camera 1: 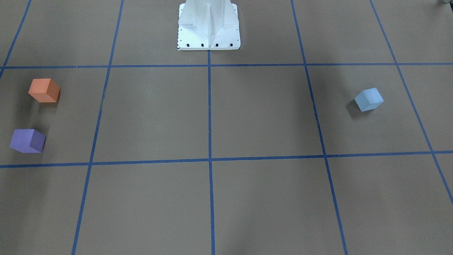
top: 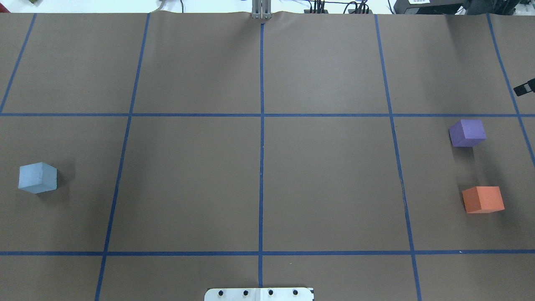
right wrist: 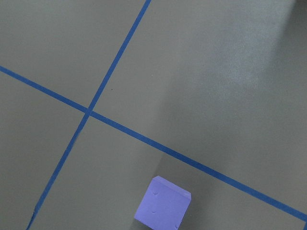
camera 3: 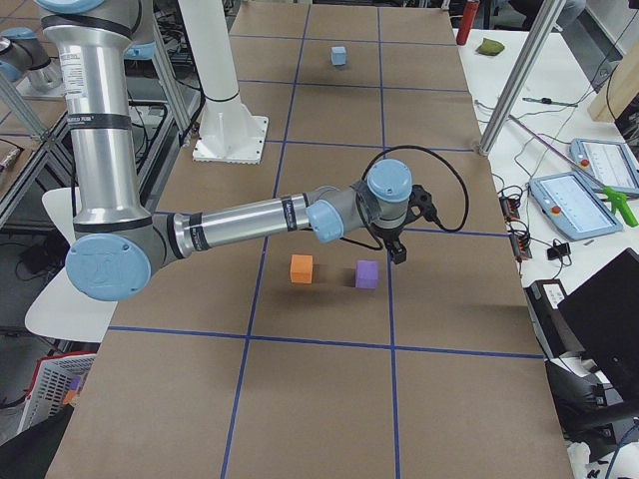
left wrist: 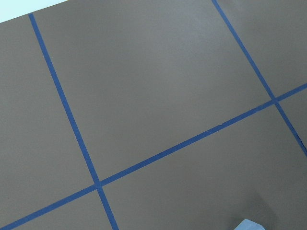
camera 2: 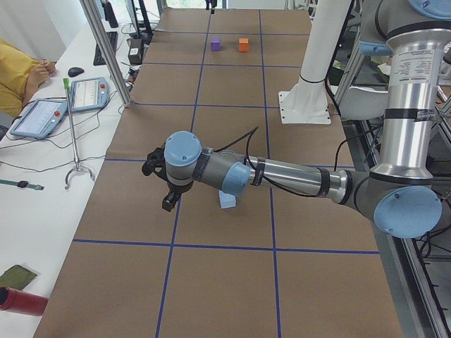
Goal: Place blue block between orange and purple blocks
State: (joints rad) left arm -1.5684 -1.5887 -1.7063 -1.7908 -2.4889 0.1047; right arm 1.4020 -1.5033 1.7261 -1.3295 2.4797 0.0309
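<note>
The light blue block [top: 37, 177] sits alone on the robot's left side of the brown table; it also shows in the front view [camera 1: 369, 99] and, as a corner, in the left wrist view [left wrist: 247, 225]. The orange block [top: 482, 199] and the purple block [top: 467, 132] sit on the right side with a gap between them, the orange one nearer the robot. The left gripper [camera 2: 161, 184] hovers beside the blue block [camera 2: 227, 200], apart from it. The right gripper [camera 3: 397, 251] hovers just beyond the purple block [camera 3: 367, 273]. I cannot tell whether either gripper is open or shut.
The white robot base [camera 1: 208, 28] stands at the table's near middle edge. Blue tape lines divide the table into squares. Tablets [camera 2: 88, 91], cables and a metal frame post [camera 2: 106, 49] stand along the operators' side, and a person sits there.
</note>
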